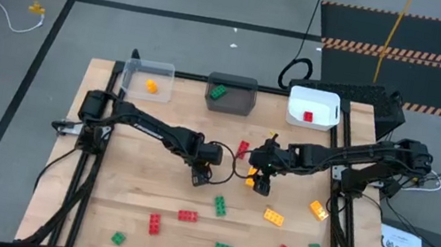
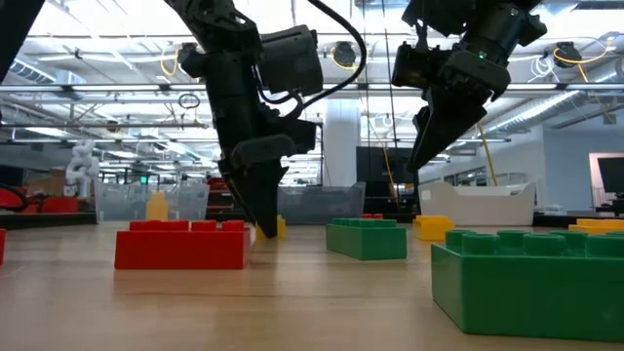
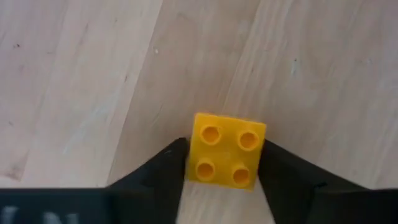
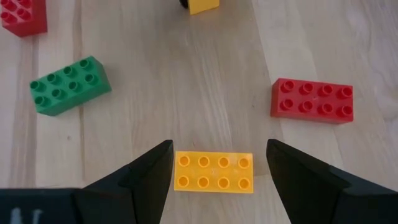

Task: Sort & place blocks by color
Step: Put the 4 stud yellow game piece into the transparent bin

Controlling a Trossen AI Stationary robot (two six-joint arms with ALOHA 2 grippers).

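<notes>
A small yellow four-stud block [image 3: 225, 149] lies on the wooden table near its middle. My left gripper [image 3: 224, 158] [image 1: 200, 177] points down over it, shut on it. My right gripper [image 4: 217, 165] [image 1: 260, 180] hangs open above the table [image 2: 429, 146], one finger on either side of an orange-yellow eight-stud block [image 4: 213, 172] lying flat below it, touching nothing. More red, green and yellow blocks lie scattered on the near half of the table. My left gripper pinches the yellow block by two opposite sides [image 3: 194, 158] between its two fingers [image 3: 168, 168]. The fingers come from above, pointing steeply down [image 2: 258, 210]. The block sits flat on the table, studs up.
Three bins stand along the far edge: a clear one [image 1: 133, 82] holding a yellow block, a dark grey one [image 1: 242, 100] holding a green block, a white one [image 1: 325, 101] holding a red block. Loose blocks include green [image 1: 219, 204], red [image 1: 187, 216] and yellow [image 1: 274, 216].
</notes>
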